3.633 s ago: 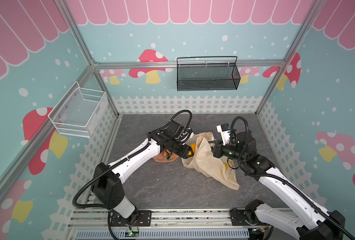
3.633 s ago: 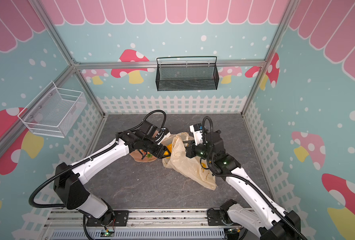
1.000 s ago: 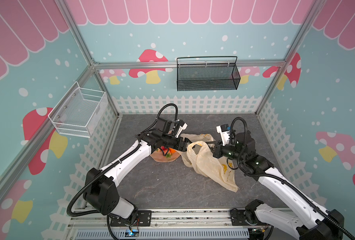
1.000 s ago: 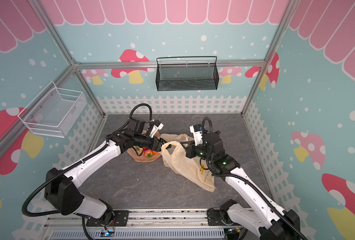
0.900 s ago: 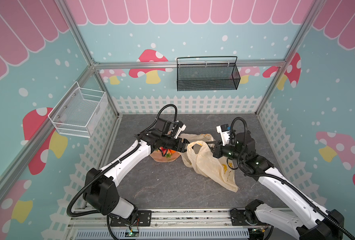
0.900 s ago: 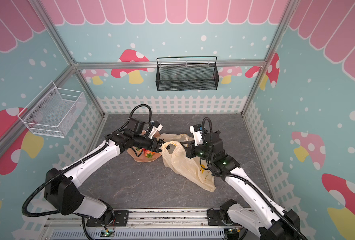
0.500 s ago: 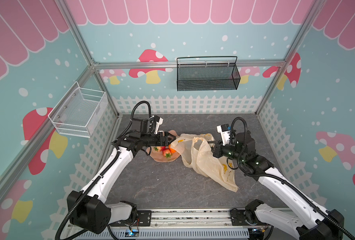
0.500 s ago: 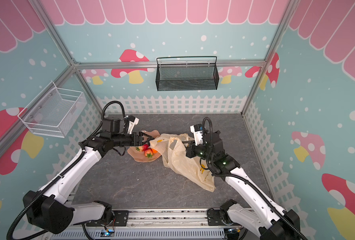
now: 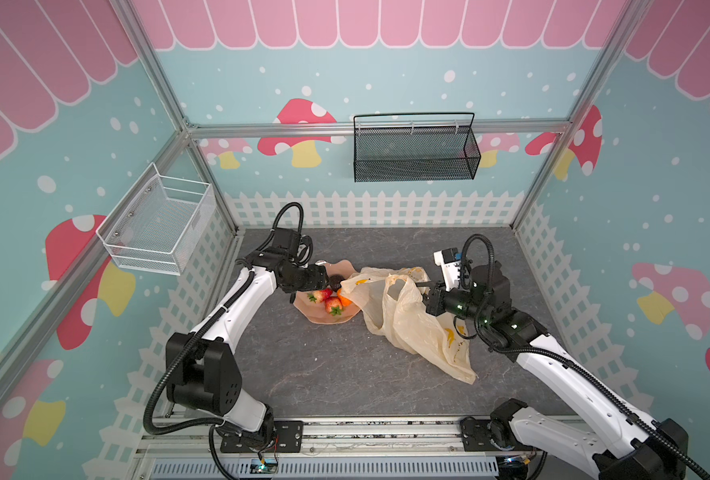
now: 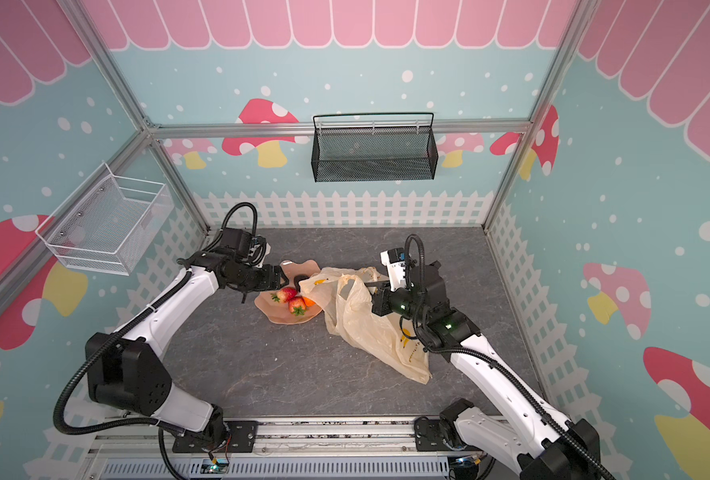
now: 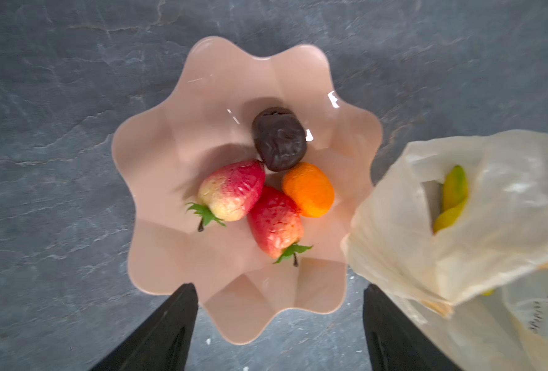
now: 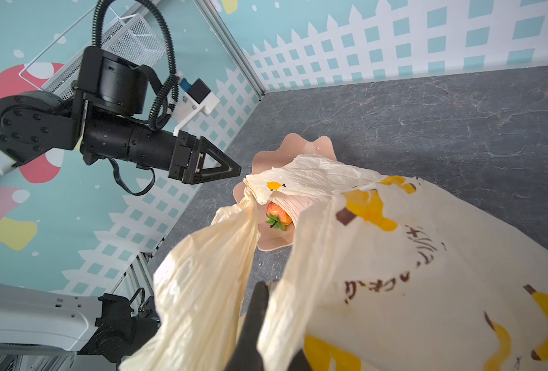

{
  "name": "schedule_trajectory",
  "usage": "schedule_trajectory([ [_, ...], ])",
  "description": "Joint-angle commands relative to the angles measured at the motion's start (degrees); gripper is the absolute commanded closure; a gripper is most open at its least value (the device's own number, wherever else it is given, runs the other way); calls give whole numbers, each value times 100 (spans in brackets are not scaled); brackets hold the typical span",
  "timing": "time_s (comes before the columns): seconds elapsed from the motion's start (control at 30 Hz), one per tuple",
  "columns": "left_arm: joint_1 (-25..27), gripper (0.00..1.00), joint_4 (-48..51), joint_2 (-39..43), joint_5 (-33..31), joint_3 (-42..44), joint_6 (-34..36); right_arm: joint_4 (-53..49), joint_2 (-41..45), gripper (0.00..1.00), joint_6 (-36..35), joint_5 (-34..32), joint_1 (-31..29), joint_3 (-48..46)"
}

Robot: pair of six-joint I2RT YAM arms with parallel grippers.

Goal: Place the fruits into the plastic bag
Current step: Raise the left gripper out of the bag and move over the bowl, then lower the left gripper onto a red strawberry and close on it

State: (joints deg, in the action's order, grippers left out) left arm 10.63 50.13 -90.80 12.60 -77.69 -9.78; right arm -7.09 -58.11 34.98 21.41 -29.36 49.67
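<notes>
While four fruits sit in the pink dish (image 9: 320, 319), my job is only part done. In both top views my left end effector (image 9: 325, 277) is spread wide above the dish, holding nothing. My right end effector (image 9: 422, 284) is pressed together, pinching the plastic bag (image 9: 411, 328), which lies on the desk (image 9: 324, 374) right beside the dish.

From the left wrist I count two strawberries (image 11: 234, 192), one orange (image 11: 308, 189) and one dark wrinkly fruit (image 11: 279, 138) in the dish. I think two bananas (image 11: 454, 196) are inside the bag.

From the right wrist, one strawberry peeks past the bag.
</notes>
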Motion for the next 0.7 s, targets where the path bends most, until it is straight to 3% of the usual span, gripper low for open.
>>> schedule_trajectory([
  [0.0, 38, 18, 440, -337, -715, -331, 666, -55, -7, 100, -1, -16, -29, 166],
  [0.3, 429, 20, 557, -1375, -1160, -816, 1200, -82, 1, 100, -24, 12, -27, 204],
  [0.67, 624, 23, 687, -2175, -1916, -1248, 1242, -191, 76, 100, -36, -13, -29, 223],
])
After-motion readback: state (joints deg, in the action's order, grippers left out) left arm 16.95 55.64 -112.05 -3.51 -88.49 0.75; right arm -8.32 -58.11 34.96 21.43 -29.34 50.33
